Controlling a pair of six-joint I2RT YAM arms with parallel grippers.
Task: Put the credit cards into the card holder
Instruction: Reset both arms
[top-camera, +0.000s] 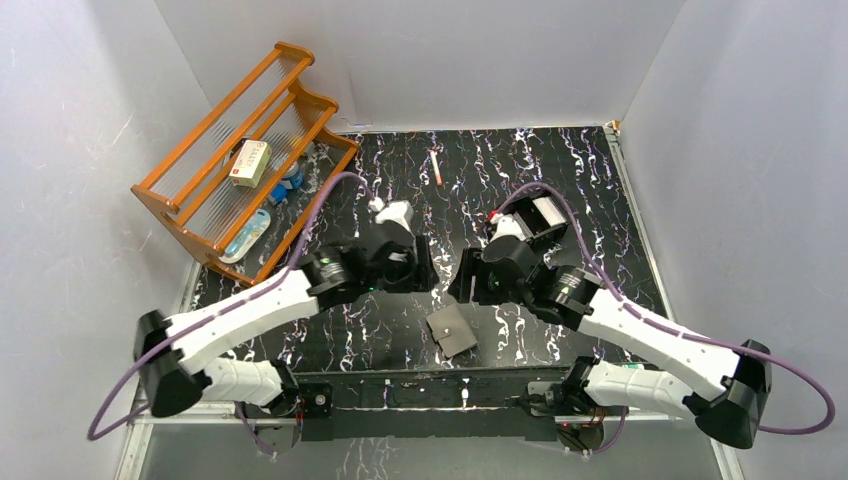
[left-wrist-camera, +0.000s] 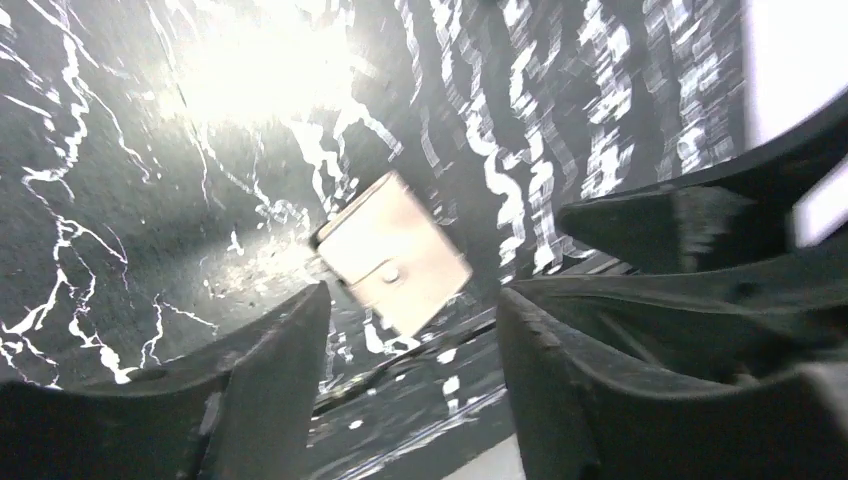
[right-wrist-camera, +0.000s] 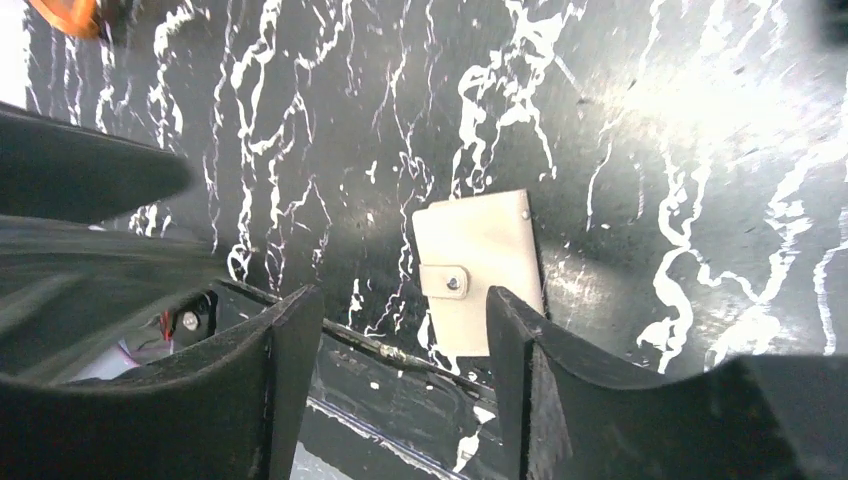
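On the black, white-veined marble-patterned table (top-camera: 600, 200), close to its near edge and just ahead of the arms' mounting rail, you had one task item: a small flat grey-brown folding card holder (top-camera: 453, 331) (left-wrist-camera: 395, 255) (right-wrist-camera: 480, 270).

- Condition: folded shut, lying flat, turned askew to the table edge.
- Cover: dull grey-brown from above, pale beige in both wrist views.
- Fastening: a short strap came over one long edge onto the cover, fixed with a small round metal snap.
- Contact: it lay apart from both arms.

Your left gripper (top-camera: 422, 268) (left-wrist-camera: 410, 300) hung over the table beyond and left of the holder. Its fingers were parted with nothing between them, though its wrist view was blurred. The arm reached diagonally from its near-left base toward the centre.

Your right gripper (top-camera: 466, 280) (right-wrist-camera: 400, 305) mirrored it from the right. Its fingers were spread wide and empty, framing the holder below. The two grippers faced each other, near but not touching.

Also present:

- An orange-brown wooden tiered rack (top-camera: 240, 150) stood at the far left.
- A cream box with red print (top-camera: 250, 162) rested on the rack.
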